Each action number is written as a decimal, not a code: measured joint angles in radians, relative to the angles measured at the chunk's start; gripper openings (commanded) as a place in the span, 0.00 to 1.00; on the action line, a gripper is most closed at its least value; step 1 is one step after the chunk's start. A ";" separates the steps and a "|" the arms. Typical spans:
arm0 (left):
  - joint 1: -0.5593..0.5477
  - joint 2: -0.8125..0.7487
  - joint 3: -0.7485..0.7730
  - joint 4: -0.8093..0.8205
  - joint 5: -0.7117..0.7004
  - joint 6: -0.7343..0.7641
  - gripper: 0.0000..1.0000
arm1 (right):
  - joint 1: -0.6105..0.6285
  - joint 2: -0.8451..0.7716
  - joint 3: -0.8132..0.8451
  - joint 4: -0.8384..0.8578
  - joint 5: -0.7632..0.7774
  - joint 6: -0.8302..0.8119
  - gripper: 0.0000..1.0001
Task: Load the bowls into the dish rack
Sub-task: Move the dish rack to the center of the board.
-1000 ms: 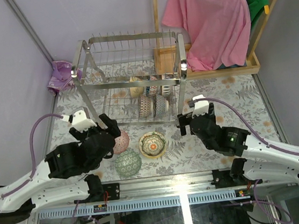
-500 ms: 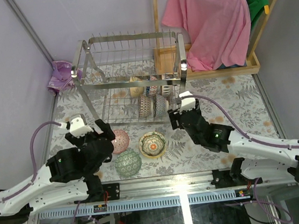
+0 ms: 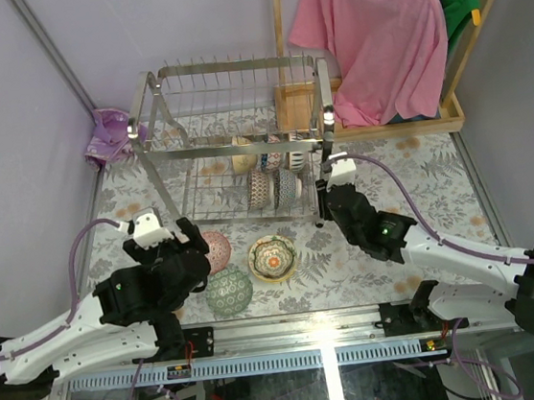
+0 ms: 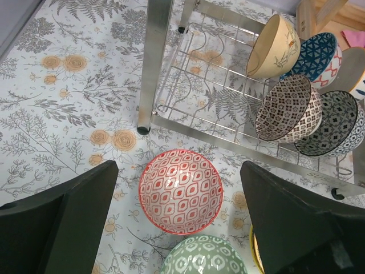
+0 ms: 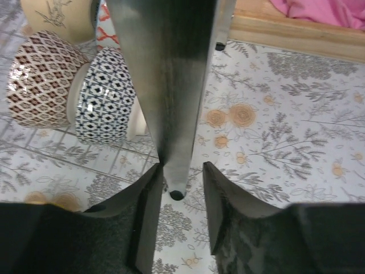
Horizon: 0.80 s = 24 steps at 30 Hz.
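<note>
My left gripper (image 4: pixel 178 171): fingers (image 4: pixel 85 217) spread wide, empty, hanging over the red bowl (image 4: pixel 181 191).
My right gripper (image 5: pixel 181 171): fingers straddle the foot of the corner post (image 5: pixel 171 68). One pad is at the steel and there is a sliver of gap at the other. Whether I grip it, I cannot tell.
Loose bowls: red bowl, green bowl (image 4: pixel 205 257) and yellow bowl (image 3: pixel 272 257) sit on the table (image 3: pixel 419 183), just in front of the dish rack (image 3: pixel 228 108).
Dish rack: mid-table. The cream bowl (image 4: pixel 274 45), blue bowl (image 4: pixel 319 57), brown-checked bowl (image 4: pixel 285 108) and black-checked bowl (image 4: pixel 336 123) stand on edge in its lower tier.
</note>
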 measured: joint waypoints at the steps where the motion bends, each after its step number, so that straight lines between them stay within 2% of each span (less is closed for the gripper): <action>1: 0.001 0.002 -0.006 0.006 0.000 0.005 0.88 | -0.010 -0.001 -0.002 0.005 -0.021 0.004 0.22; 2: 0.005 0.004 -0.012 0.016 0.001 0.011 0.88 | -0.019 -0.001 -0.004 0.011 -0.045 0.008 0.16; 7: 0.041 0.007 -0.021 0.077 0.005 0.054 0.88 | -0.049 -0.008 -0.011 -0.011 -0.075 0.018 0.01; 11: 0.081 0.007 -0.043 0.132 0.011 0.088 0.88 | -0.055 -0.012 -0.023 -0.032 -0.069 0.031 0.00; 19: 0.200 0.011 -0.116 0.269 0.060 0.170 0.87 | -0.126 -0.108 -0.047 -0.103 0.163 0.058 0.01; 20: 0.216 0.013 -0.124 0.290 0.066 0.179 0.87 | -0.126 -0.127 -0.048 -0.113 0.178 0.060 0.04; 21: 0.221 0.016 -0.131 0.307 0.072 0.190 0.86 | -0.126 -0.149 -0.049 -0.124 0.195 0.061 0.14; 24: 0.264 0.021 -0.158 0.370 0.082 0.226 0.80 | -0.126 -0.203 -0.066 -0.115 0.190 0.049 0.48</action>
